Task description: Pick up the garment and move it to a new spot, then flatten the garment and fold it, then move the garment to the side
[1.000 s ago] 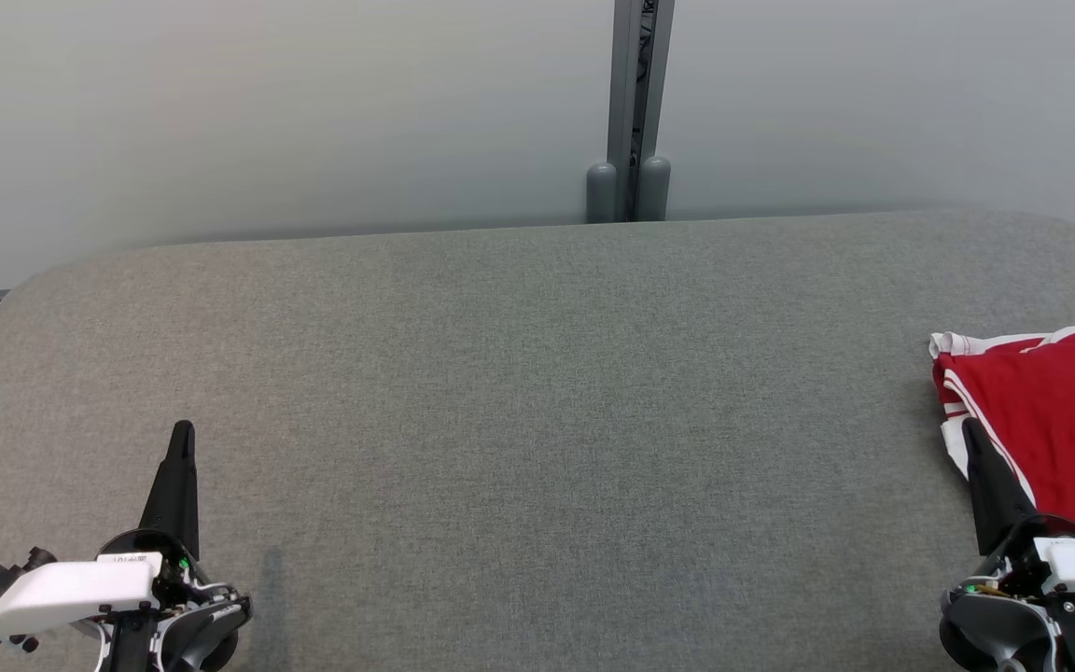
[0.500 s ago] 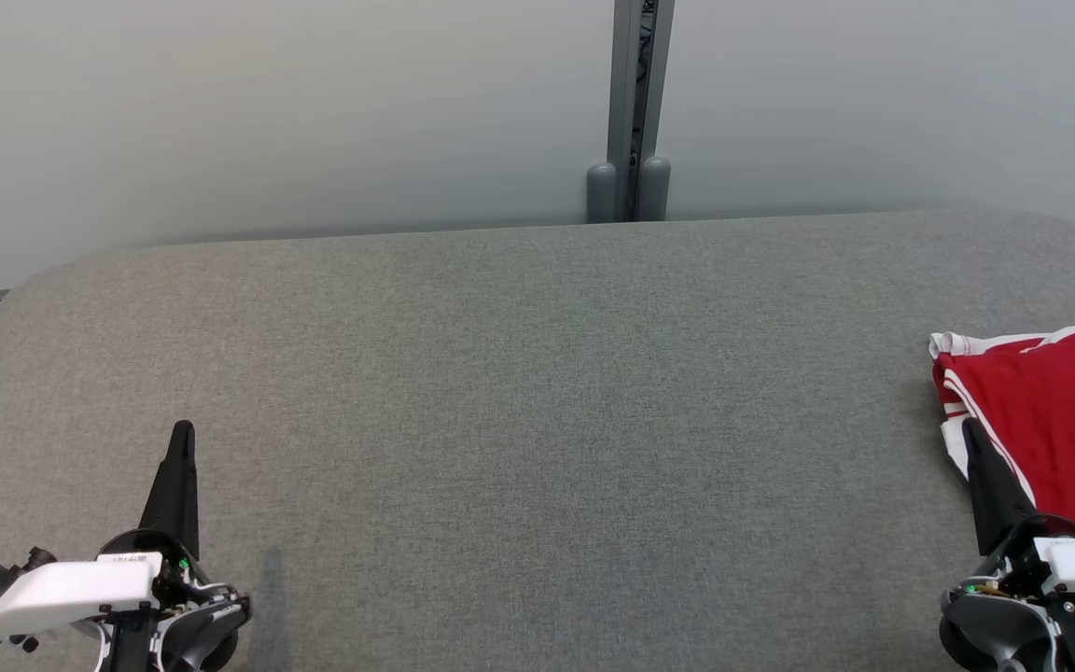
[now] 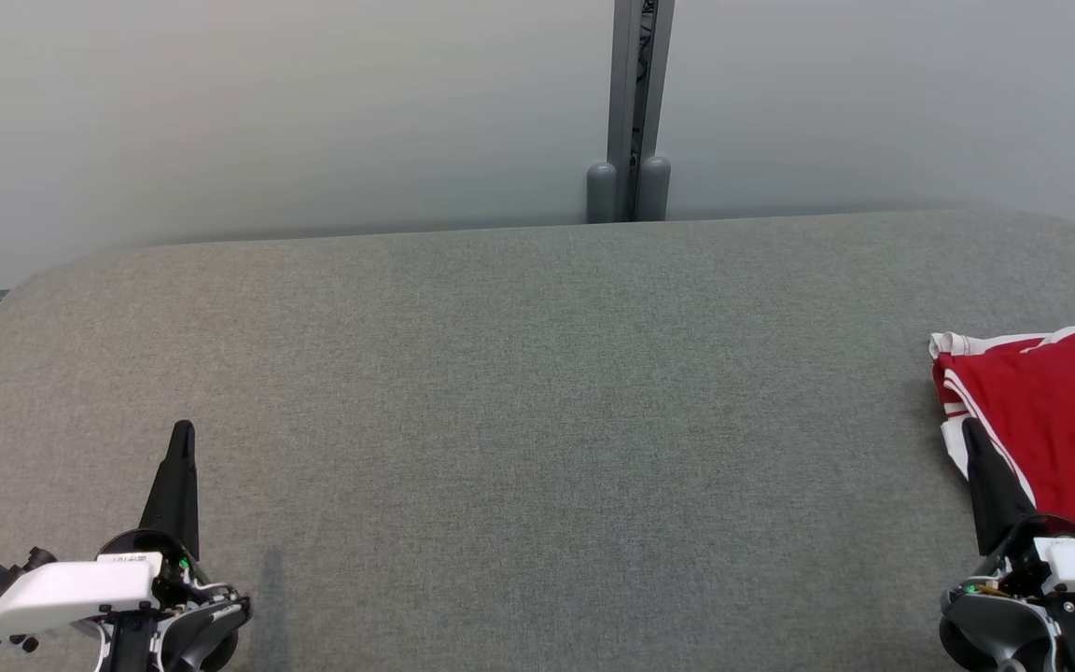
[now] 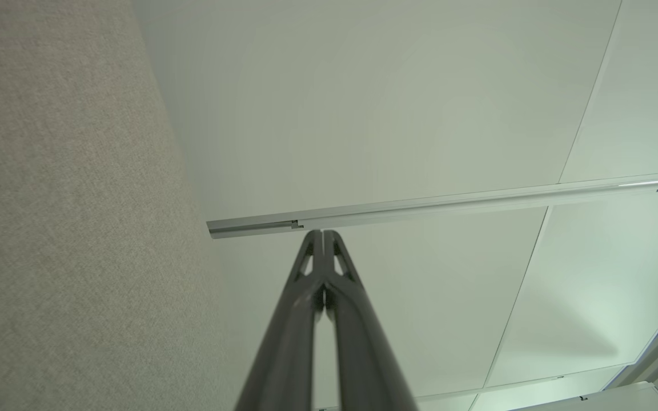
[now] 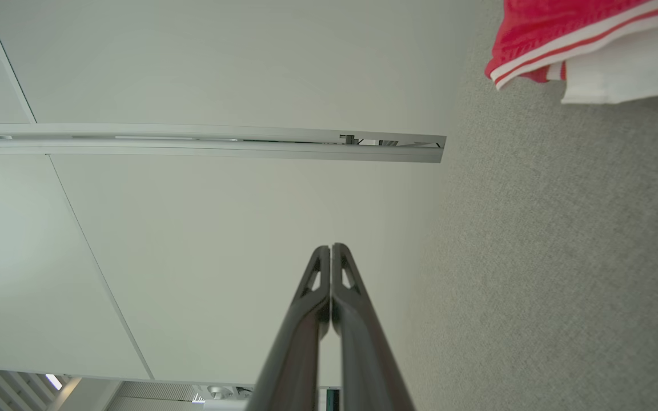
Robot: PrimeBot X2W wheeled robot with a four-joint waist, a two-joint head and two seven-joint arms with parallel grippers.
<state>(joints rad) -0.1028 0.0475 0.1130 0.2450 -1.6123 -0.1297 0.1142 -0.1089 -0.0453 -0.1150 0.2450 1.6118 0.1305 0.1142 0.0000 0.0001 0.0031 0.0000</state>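
Two end effectors sit low over the grey surface [image 3: 537, 392]: left end effector [image 3: 183, 431] at 7 o'clock, right end effector [image 3: 970, 431] at 4 o'clock. Each has its fingers pressed together and holds nothing. The red garment [image 3: 1051, 420] with white stripes lies at 3 o'clock, near the right end effector. The white label [image 3: 130, 558] on the left wrist housing has print too small to read.
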